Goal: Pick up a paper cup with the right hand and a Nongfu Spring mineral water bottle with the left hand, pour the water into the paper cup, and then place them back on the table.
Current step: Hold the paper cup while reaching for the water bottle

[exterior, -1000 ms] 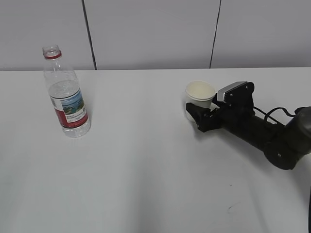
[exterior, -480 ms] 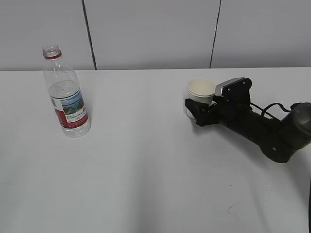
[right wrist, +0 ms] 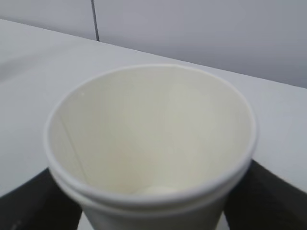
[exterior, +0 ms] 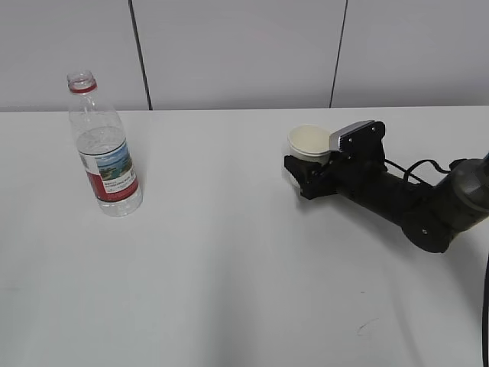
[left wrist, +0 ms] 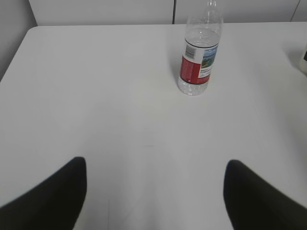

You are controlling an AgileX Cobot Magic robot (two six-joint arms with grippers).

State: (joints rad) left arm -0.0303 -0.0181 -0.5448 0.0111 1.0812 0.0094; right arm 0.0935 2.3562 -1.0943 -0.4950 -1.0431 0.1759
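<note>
The paper cup (exterior: 309, 143) stands on the table (exterior: 229, 252) at the right, cream-white and empty. My right gripper (exterior: 302, 168) reaches in low from the right, one black finger on each side of the cup. In the right wrist view the cup (right wrist: 151, 143) fills the frame and the fingers (right wrist: 33, 201) lie against its lower walls. The Nongfu Spring mineral water bottle (exterior: 107, 164) stands upright and capless at the far left, with clear water (exterior: 102, 141) inside. My left gripper (left wrist: 154, 165) hangs open well short of the bottle (left wrist: 197, 60), holding nothing.
A small dark scratch (exterior: 367, 327) marks the tabletop near the front right. A grey panelled wall (exterior: 229, 53) runs behind the table's far edge. The table's left edge (left wrist: 14, 52) shows in the left wrist view.
The right arm has slid left, deeper around the cup, and the cup has shifted slightly left with it. Bottle and left gripper have not moved.
</note>
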